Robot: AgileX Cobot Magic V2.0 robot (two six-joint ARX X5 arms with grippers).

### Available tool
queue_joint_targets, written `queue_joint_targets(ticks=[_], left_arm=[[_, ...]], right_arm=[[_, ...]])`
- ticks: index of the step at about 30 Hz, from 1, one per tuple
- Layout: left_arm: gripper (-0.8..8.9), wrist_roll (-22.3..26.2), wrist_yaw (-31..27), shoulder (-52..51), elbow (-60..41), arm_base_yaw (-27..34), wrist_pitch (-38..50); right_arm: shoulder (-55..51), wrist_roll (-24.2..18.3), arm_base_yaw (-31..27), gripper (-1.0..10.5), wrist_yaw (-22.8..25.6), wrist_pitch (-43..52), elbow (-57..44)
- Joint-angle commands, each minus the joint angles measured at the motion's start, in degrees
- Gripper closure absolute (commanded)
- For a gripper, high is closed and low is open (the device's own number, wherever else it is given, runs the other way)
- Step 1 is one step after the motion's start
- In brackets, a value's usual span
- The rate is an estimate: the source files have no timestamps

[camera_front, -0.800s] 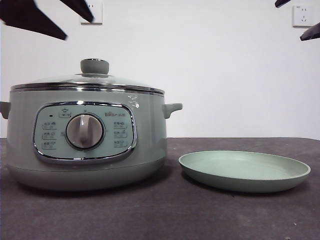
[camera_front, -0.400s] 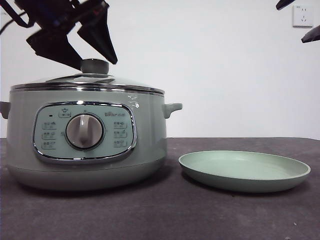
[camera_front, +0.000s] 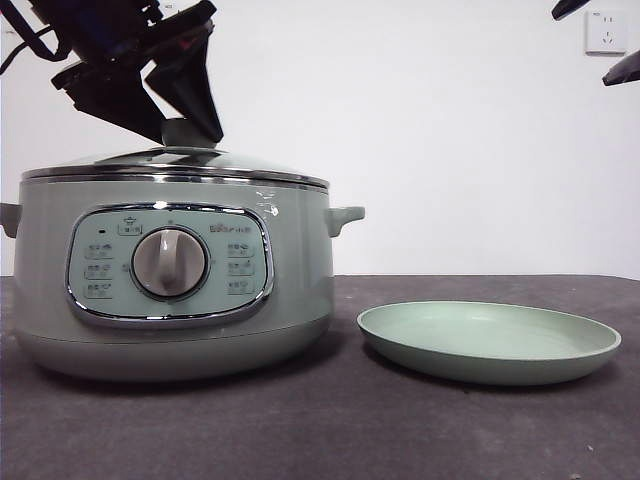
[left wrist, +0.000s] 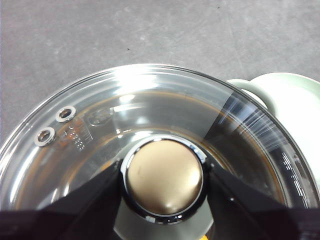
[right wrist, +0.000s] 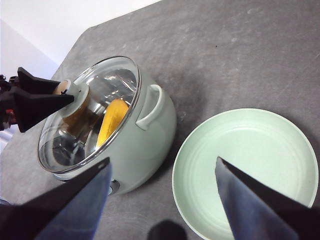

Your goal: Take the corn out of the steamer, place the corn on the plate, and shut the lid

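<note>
Knob [left wrist: 164, 180] of lid [left wrist: 150, 100] sits between left hand [left wrist: 164, 186] jaws.

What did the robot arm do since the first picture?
The left gripper came down from the top corner, and its fingers now sit on either side of the lid's knob. The lid is still on the steamer. The plate and the right gripper stayed put.
</note>
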Motion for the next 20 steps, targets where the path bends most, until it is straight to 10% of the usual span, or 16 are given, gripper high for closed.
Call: queue_joint_targets(ticks=[1, 4, 20], left_arm=[[6.38, 0.70, 0.26, 0.94, -0.07, -0.15, -0.66], [8.38, 1.99, 0.24, 0.92, -0.07, -0.15, -0.22], [8.22, 1.92, -4.48, -10.80, 3.08, -0.13, 1.68]], right_arm=[[0.07, -0.50, 0.15, 6.0, 0.07, 0.09, 0.13], [0.07, -0.48, 0.15, 6.0, 0.04, 0.13, 0.13], [7.08, -0.31, 7.15, 6.0, 0.87, 0.28, 6.10]])
